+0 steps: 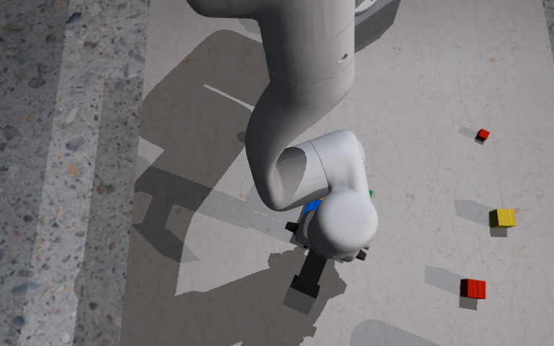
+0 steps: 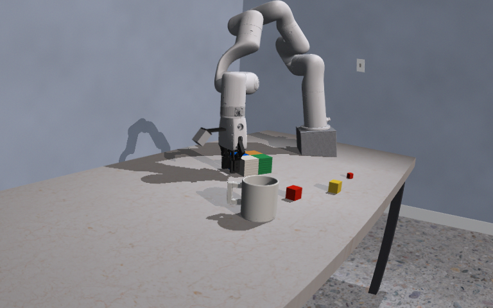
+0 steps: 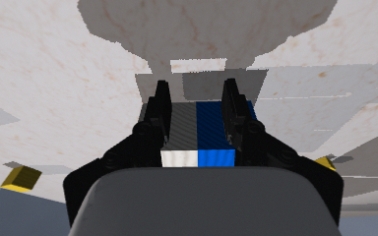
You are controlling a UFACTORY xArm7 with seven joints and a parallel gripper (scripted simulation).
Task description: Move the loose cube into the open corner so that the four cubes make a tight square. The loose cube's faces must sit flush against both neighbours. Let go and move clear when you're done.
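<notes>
The marble table (image 2: 88, 244) carries every item, and the grey mug (image 2: 259, 198) serves as landmark. The white arm (image 2: 233, 99) rises from a grey pedestal (image 2: 327, 146) at the far edge, well behind the mug and to its right, and reaches straight down to a cluster of cubes just behind the mug. In that cluster the white cube (image 2: 250, 164) and the green cube (image 2: 265, 163) form the near row, with the orange cube (image 2: 253, 152) behind them. The blue cube (image 3: 217, 147) sits behind the white cube, their faces touching in the wrist view. The gripper (image 3: 196, 105) stands half open across the white and blue cubes, one finger (image 3: 160, 105) on the white side and one on the blue; whether the pads press the cubes cannot be told. Right of the mug lie a red cube (image 2: 293, 192), a yellow cube (image 2: 334, 186) and, farthest, a tiny red cube (image 2: 349, 175).
</notes>
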